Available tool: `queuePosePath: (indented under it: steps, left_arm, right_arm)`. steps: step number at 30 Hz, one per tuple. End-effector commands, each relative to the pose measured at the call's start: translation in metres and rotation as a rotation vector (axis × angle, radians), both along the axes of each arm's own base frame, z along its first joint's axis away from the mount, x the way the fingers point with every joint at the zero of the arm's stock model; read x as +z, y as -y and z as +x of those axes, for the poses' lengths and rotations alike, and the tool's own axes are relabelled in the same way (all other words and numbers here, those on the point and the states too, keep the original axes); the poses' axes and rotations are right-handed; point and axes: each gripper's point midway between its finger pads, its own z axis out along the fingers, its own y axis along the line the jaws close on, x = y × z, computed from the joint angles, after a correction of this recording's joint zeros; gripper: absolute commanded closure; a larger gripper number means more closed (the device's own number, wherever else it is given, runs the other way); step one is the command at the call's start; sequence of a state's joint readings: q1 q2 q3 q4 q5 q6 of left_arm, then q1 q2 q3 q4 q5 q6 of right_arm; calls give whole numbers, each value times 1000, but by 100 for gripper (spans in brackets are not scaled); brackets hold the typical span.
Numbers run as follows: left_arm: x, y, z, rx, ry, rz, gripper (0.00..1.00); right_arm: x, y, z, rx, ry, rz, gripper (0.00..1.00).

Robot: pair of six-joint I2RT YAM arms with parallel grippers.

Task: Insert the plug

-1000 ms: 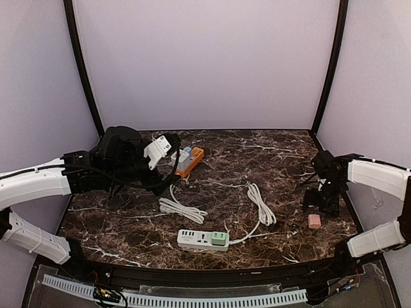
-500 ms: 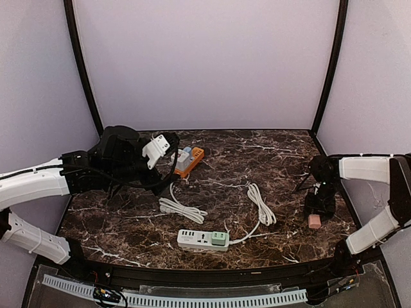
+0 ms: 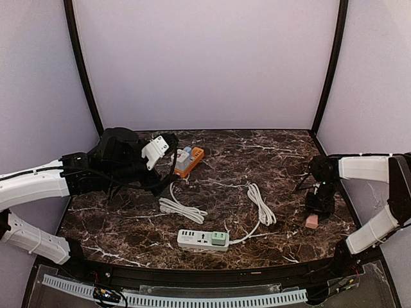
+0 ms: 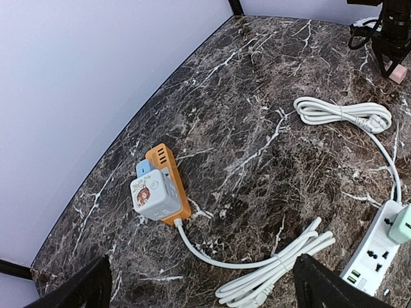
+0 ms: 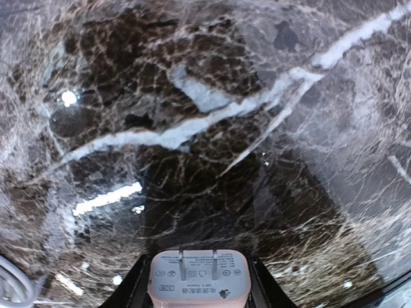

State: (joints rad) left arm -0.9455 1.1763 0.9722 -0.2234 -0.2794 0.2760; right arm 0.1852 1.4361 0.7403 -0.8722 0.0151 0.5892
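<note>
plug (image 5: 198, 277) | prongs up, long axis across grip | right hand (image 5: 198, 283) clamped on it | left hand (image 4: 205, 290) spread wide

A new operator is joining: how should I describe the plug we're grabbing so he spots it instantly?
Go to the right edge of the dark marble table. There the right pincer has a small pink plug between its tips, two metal prongs showing. It is the only pink item, well away from the white cords.
</note>
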Motion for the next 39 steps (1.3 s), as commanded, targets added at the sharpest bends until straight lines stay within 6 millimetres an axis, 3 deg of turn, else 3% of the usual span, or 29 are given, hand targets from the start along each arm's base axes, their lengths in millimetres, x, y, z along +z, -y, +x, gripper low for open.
queuePosePath:
  steps: [1, 8, 13, 17, 22, 27, 36, 39]
  left_arm:
    - [-1, -5, 2, 21, 5, -12, 1]
    - [1, -2, 4, 21, 5, -21, 1]
    - [4, -5, 4, 33, 3, -21, 1]
    - [3, -10, 3, 50, -1, -29, 1]
    - [0, -13, 1, 61, -9, -30, 1]
    - [1, -11, 3, 54, -3, -22, 1]
    - [-1, 1, 8, 32, -5, -8, 1]
    - [0, 1, 9, 34, -4, -8, 1]
  right_arm:
    - [0, -16, 11, -133, 24, 90, 95]
    - [4, -34, 48, -442, 64, 178, 100]
    - [8, -34, 75, -477, 110, 171, 100]
    - [-2, -34, 77, -458, 100, 161, 81]
    - [-15, -37, 76, -437, 80, 174, 69]
    - [-15, -39, 81, -412, 85, 179, 51]
    - [-12, -40, 90, -355, 92, 179, 31]
    - [-13, -36, 87, -346, 79, 154, 31]
